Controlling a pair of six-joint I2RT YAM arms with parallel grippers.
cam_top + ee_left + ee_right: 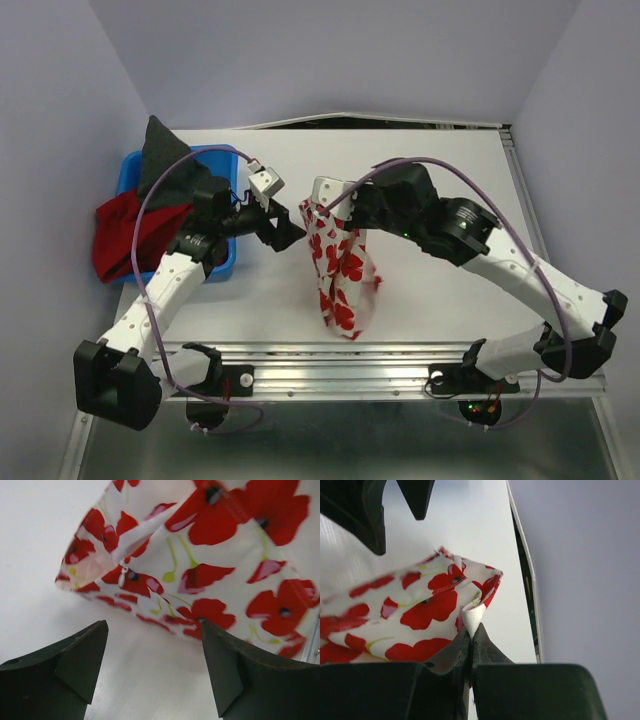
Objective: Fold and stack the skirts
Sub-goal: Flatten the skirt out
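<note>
1. Your right end effector (471, 630) fills the bottom of its wrist view. Its two dark fingers are pressed together on a white folded edge of the floral skirt (427, 607), pinching it.
2. You find that white skirt with the red flower print in the middle of the desk (450, 160), between the two arms. From the pinched far end it stretches toward the near edge.
3. Your left end effector (155, 630) stands spread wide and holds nothing. Its fingers point at the skirt's left side from just beside it, and the wrist view shows bare desk between them and the cloth. A small zipper pull (122, 577) hangs at the fold facing it.
4. At the left edge of the desk you have the blue bin (222, 265). The deep-red skirt (125, 235) spills over its left wall, and the dark grey skirt (165, 155) lies at its far end with one corner sticking up.
5. Your left arm reaches across the bin's right side and hides part of it from above. A purple cable (140, 215) loops over that arm and crosses the cloth in the bin, and a second one arcs over the right arm.
6. Count: three skirts, one bin, two arms, and one end effector on each.
</note>
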